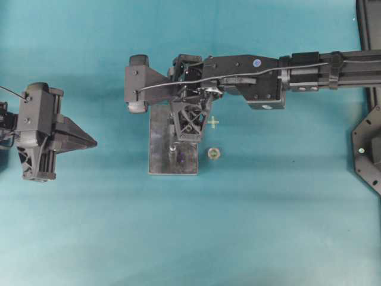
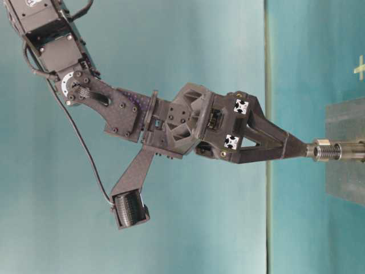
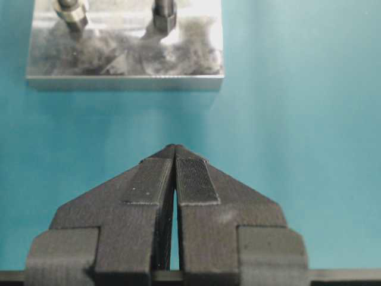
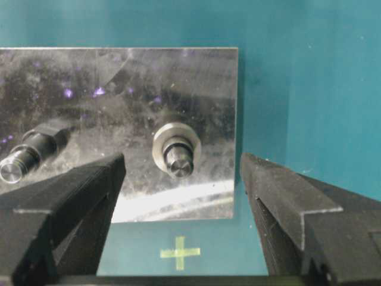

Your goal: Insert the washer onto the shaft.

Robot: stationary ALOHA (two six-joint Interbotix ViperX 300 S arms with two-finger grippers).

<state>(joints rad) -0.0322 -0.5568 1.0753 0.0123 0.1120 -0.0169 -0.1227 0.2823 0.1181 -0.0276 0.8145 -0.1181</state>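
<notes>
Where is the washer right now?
In the right wrist view the washer sits around the shaft on the metal plate, between the open fingers of the right hand.

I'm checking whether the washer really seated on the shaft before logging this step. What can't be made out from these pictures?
- Overhead view: the right gripper covers the shaft, so the washer is hidden there.
- Right wrist view: looking nearly down the shaft, so whether the washer lies flat on the plate can't be told.
- Overhead view: the small ring beside the plate is too small to identify.
- Left wrist view: the top edge crops both posts.
</notes>
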